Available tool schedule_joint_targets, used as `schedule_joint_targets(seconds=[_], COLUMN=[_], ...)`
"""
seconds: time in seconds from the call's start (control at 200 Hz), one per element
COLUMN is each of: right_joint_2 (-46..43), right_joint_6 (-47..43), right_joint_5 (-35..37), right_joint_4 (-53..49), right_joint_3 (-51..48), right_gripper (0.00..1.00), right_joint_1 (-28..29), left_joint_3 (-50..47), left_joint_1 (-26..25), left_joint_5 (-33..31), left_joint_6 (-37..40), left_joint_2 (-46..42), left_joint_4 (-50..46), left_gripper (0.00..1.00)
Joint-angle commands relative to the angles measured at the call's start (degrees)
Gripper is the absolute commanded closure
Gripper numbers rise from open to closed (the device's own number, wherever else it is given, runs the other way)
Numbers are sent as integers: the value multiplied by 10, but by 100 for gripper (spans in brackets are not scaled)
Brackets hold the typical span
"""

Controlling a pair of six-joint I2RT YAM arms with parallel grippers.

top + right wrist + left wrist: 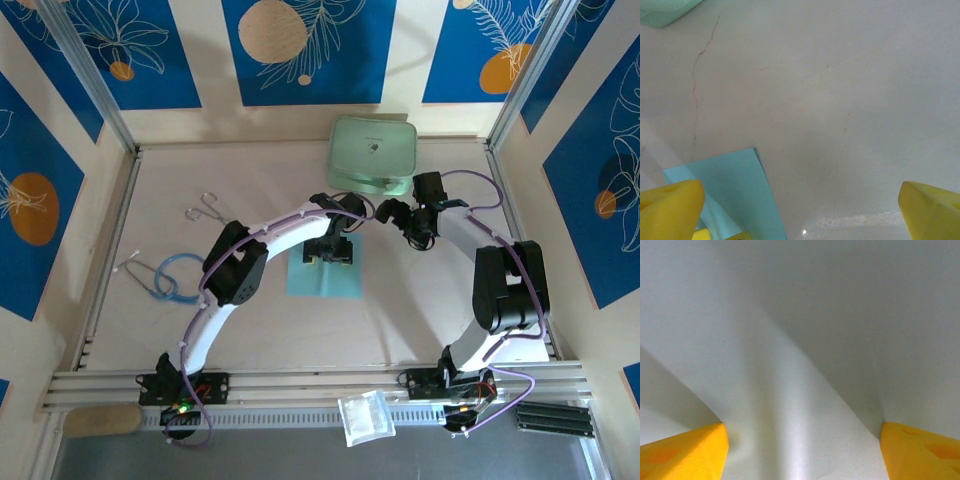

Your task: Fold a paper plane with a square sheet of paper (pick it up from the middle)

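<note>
The left gripper (330, 254) stands directly over the middle of the square sheet of paper (322, 282), which lies on the table (180, 180) beneath it. In the left wrist view its two yellow fingers (685, 452) are set down on the sheet, well apart, one at each side. The paper rises between them in a soft ridge that runs away from the jaws. The jaws are spread and the ridge is not pinched: the left gripper is released, touching the paper without grasping it. The right gripper (395, 213) hovers over bare table to the right of the left gripper, apart from it, with its jaws spread wide and nothing between them. In the right wrist view, one corner of the sheet lies just beside the finger at the lower left. The mint-green case (373, 155) sits ahead at the back middle of the table, just beyond the right gripper and apart from the sheet.
</note>
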Motion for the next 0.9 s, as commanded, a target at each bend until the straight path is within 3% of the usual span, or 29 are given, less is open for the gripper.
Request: schedule_joint_targets(seconds=[0.0,0.305,0.54,0.705,0.785,0.895], right_joint_2=[6,5,-7,-19,-22,-29], right_joint_6=[-5,-1,3,5,6,11], right_joint_5=[0,1,-4,-14,-19,-30], right_joint_4=[-12,-12,-10,-2,1,8], right_joint_3=[-3,-2,-2,-3,-4,-6], right_gripper=[0,1,1,1,1,1], right_joint_1=[-3,-3,-4,-5,-7,-16], left_joint_3=[0,0,-20,-64,-106,-174], left_joint_1=[0,1,8,22,33,47], left_joint_5=[7,2,15,74,142,201], left_joint_6=[7,9,24,31,33,8], left_joint_2=[36,31,-29,-97,-136,-190], left_joint_4=[-26,-24,16,87,159,266], left_gripper=[23,32,50,63,69,70])
